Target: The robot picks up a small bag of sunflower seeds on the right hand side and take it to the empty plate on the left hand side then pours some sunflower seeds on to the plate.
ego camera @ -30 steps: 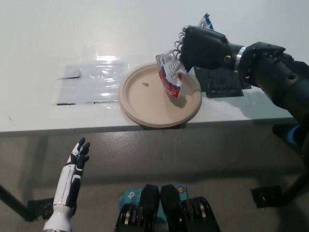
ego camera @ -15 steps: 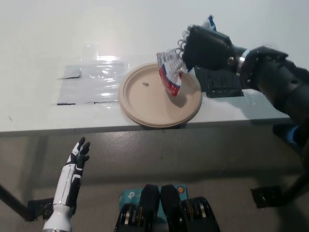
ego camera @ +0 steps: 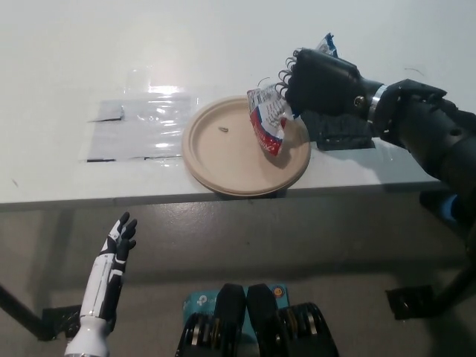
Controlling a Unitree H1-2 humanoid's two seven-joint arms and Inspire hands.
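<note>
Pouring step — right hand (ego camera: 321, 82) grips bag (ego camera: 268, 123) tilted over plate (ego camera: 223, 160), one seed (ego camera: 223, 130) out — next needs steeper tipping.

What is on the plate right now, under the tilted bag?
One small dark seed lies on the plate, left of the bag held in the right hand. Whatever lies beneath the bag's lower end is covered.
</note>
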